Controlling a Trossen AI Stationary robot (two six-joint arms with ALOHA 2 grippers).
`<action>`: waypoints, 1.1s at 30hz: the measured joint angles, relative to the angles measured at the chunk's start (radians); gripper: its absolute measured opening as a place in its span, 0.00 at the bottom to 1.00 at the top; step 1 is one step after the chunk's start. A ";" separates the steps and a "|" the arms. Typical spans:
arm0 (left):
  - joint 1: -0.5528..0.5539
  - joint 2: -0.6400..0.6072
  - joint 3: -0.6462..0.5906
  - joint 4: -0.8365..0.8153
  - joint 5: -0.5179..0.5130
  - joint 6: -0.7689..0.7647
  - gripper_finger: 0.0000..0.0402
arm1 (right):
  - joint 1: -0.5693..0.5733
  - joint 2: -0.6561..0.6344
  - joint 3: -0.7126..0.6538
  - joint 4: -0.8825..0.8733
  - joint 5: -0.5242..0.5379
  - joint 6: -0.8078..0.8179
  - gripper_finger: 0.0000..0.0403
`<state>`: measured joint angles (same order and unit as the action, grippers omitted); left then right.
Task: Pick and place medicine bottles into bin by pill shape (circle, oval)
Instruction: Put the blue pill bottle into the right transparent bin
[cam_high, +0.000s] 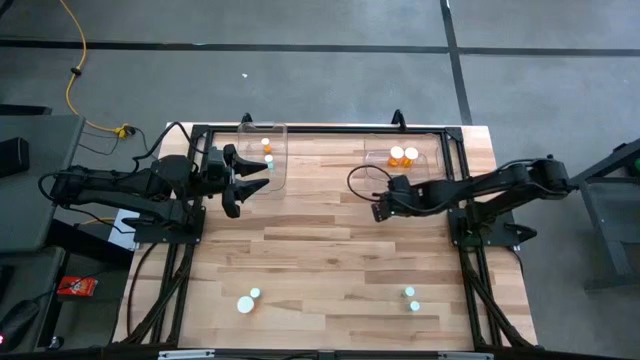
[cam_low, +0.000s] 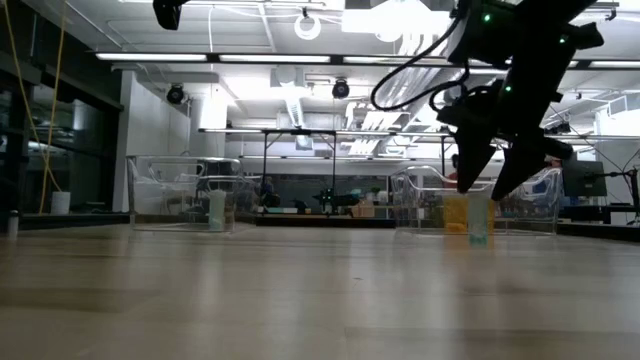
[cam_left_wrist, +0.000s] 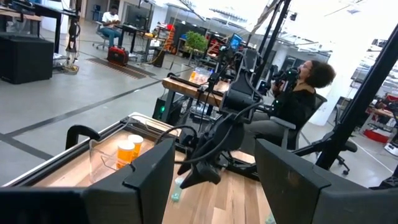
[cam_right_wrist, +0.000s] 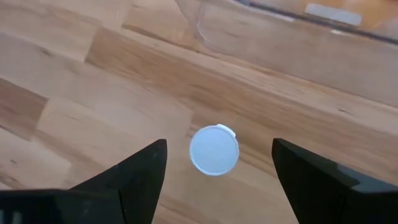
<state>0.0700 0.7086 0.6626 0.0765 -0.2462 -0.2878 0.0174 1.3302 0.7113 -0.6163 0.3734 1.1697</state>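
Observation:
A small bottle with a round white cap (cam_right_wrist: 214, 150) stands upright on the wooden table just in front of the right clear bin (cam_high: 372, 152). It shows as a pale greenish bottle in the low view (cam_low: 478, 226). My right gripper (cam_right_wrist: 219, 144) hangs open above it, pointing down, one finger on either side and apart from it; the gripper also shows in the high view (cam_high: 381, 207). My left gripper (cam_high: 243, 186) is open and empty beside the left clear bin (cam_high: 246, 130). Two pairs of white-capped bottles (cam_high: 250, 299) (cam_high: 412, 298) stand near the table's near edge.
The right bin holds amber bottles with white caps (cam_high: 404, 155). The left bin holds two small bottles (cam_high: 267, 152). A black frame (cam_high: 330, 128) runs round the table's far edge and sides. A person (cam_left_wrist: 301, 93) sits beyond the table. Bare wood lies between the arms.

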 joint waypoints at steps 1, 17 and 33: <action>0.000 0.000 0.000 0.000 0.000 0.000 0.53 | 0.000 0.013 0.000 0.009 -0.003 -0.004 0.70; 0.000 0.000 0.000 -0.001 0.000 0.002 0.53 | 0.000 0.088 0.000 0.056 0.023 0.003 0.44; 0.000 0.005 0.001 -0.005 0.000 0.002 0.53 | 0.003 0.047 0.120 0.058 -0.003 -0.206 0.22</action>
<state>0.0700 0.7138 0.6632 0.0711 -0.2462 -0.2863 0.0204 1.3768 0.8314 -0.5584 0.3703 0.9632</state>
